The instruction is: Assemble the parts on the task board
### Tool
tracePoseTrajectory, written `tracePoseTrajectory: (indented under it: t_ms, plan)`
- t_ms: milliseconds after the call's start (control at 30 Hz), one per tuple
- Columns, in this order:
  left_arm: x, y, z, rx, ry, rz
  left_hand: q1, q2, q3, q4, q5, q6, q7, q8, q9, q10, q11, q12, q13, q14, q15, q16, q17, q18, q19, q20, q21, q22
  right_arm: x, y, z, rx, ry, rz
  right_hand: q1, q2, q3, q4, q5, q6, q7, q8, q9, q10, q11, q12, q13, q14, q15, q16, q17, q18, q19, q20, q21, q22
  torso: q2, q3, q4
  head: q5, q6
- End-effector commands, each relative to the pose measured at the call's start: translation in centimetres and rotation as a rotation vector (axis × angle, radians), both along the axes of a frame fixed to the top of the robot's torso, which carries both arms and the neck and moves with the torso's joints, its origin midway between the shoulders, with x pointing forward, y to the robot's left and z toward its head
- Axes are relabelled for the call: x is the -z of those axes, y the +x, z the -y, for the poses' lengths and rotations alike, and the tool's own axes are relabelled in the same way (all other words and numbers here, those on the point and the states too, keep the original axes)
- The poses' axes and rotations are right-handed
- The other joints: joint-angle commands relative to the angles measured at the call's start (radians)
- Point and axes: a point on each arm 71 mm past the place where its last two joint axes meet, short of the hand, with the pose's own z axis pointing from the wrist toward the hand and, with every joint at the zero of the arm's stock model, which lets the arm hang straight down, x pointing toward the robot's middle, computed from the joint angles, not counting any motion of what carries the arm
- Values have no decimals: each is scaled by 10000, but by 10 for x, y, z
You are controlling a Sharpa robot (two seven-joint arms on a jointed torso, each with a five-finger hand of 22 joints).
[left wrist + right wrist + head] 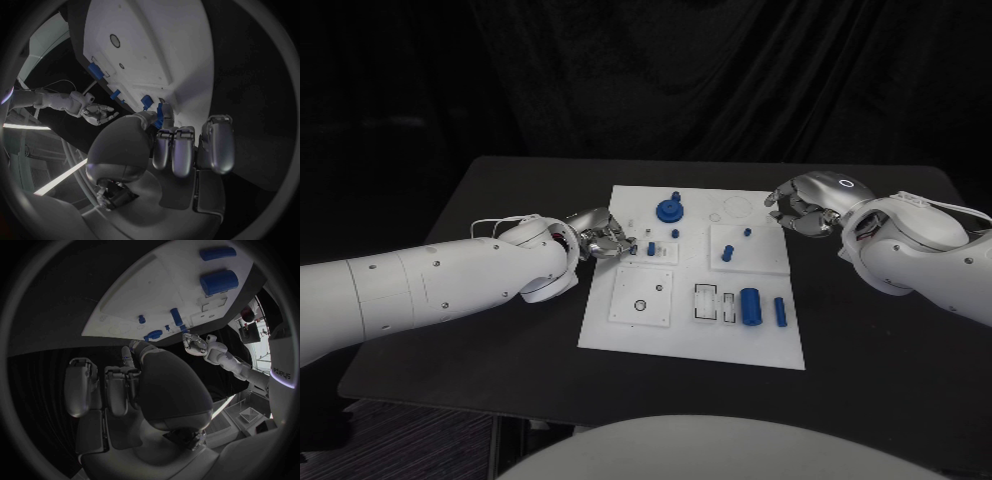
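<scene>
Nearest to the camera is the front edge of the white task board (625, 335), which lies in the middle of the black table (473, 300). Close to that edge sit two blue parts side by side: a fat blue roller (750, 305) and a thin blue bar (779, 312) just to its right. A square panel with a small ring (640, 305) drawn on it sits in the board's front left part.

Farther back, a round blue gear (672, 210) stands near the far edge of the board. A long blue peg (728, 252) lies on a square panel on the right side. A tiny blue pin (675, 233) stands between the gear and the panels.

Coming in from the left, the left hand (603, 241) sits at the left edge of the board. Its fingers are curled in, and a small blue piece (162, 116) is pinched at its fingertips (164, 145), right at the board's edge.

Over on the other side, the right hand (805, 207) hangs at the far right corner of the board. Its fingers are curled in toward the palm. I cannot tell if it holds anything.
</scene>
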Motion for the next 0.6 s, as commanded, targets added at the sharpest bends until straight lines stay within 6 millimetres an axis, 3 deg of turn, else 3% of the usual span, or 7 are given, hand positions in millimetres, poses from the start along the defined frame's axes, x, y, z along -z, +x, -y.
tracePoseTrajectory:
  t_ms: [33,267,333,600]
  plan:
    - [2,-1,2,21,-13,-37,-188,46,-56,114,-322,-82,18,71,76,1026,76,-43,2631,975,26,-48,2464,36,-94,28,-78,1810,1,0,1,115,-20,-26,-47,-72,56,-13,44,51,-13,-39,-11,1077,44,26,2633,1030,45,24,2634,162,107,65,-30,1978,5,3,-2,-10,-2]
    - [4,-1,2,18,17,-98,-262,68,-131,147,-628,-92,26,86,75,1026,85,-43,2631,976,34,-46,2467,37,-92,37,-87,1822,1,0,0,107,-20,-31,-47,-72,56,-13,44,51,-13,-39,-11,1077,44,26,2633,1030,45,24,2634,162,107,65,-30,1978,2,6,3,-16,-2]
    - [4,-1,2,21,21,-107,-490,135,-284,200,-1103,-89,51,91,58,1026,105,-43,2631,968,52,-60,2445,38,-96,52,-108,1828,1,0,0,106,-22,-34,-47,-72,56,-13,44,51,-13,-39,-11,1077,44,26,2633,1030,45,24,2634,162,107,65,-30,1978,3,6,-2,-17,-2]
    - [5,-1,2,34,27,-126,-866,233,-638,201,-1418,-109,73,83,19,1026,131,-43,2631,957,74,-77,2417,47,-110,76,-161,1834,2,0,0,95,-23,-49,-55,-74,60,-12,47,54,-14,-39,-14,1077,42,26,2633,1030,44,24,2634,167,98,63,-49,1971,5,2,-1,-9,-2]
